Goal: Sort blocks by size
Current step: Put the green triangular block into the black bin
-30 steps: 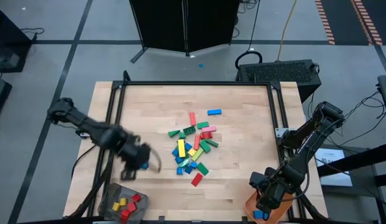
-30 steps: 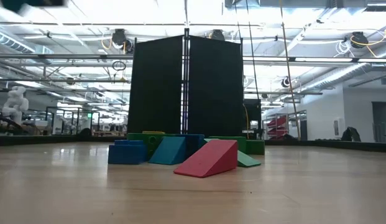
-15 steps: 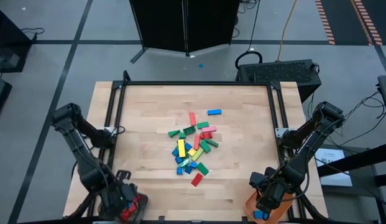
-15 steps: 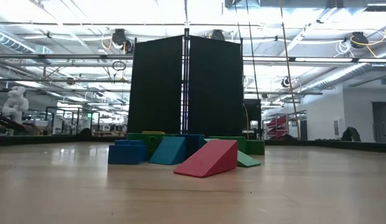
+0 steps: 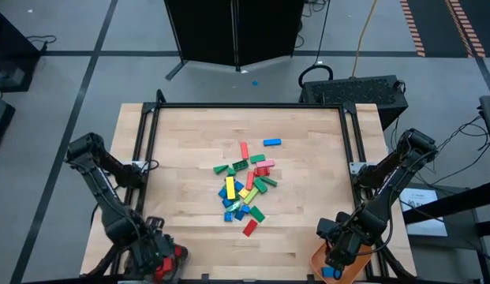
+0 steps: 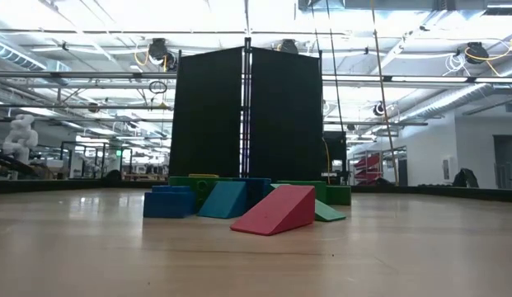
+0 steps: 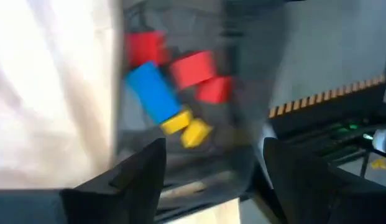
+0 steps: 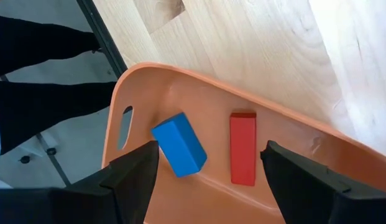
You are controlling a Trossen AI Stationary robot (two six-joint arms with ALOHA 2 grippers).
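High view, lower left: left gripper (image 5: 156, 259) sits over the grey container (image 5: 178, 264) at the table's (image 5: 308, 213) front-left corner. Left wrist view shows its fingers spread with nothing between them; below them in the container lie red, blue and yellow bricks (image 7: 173, 84), blurred.

Centre frame: the blocks (image 5: 245, 185) are a loose pile mid-table, red, green, blue, yellow, pink, many touching or overlapping. One blue block (image 5: 271, 143) lies apart toward upper right of the pile, one red block (image 5: 250, 228) apart just below it. Low view shows the pile's near edge only, no arm in it.

Lower right: right gripper (image 5: 337, 256) hangs over the orange tray (image 5: 318, 263) at the front-right corner. Right wrist view: fingers apart, empty; tray holds a blue brick (image 8: 179, 144) and a long red brick (image 8: 243, 148), lying near each other, not touching.

Handling, my read: rigid light plastic, smooth sides, likely to skid or twist if pinched off-centre. Grip across the short width at mid-length. Take the outliers first; the pile's overlapping ones will drag neighbours.
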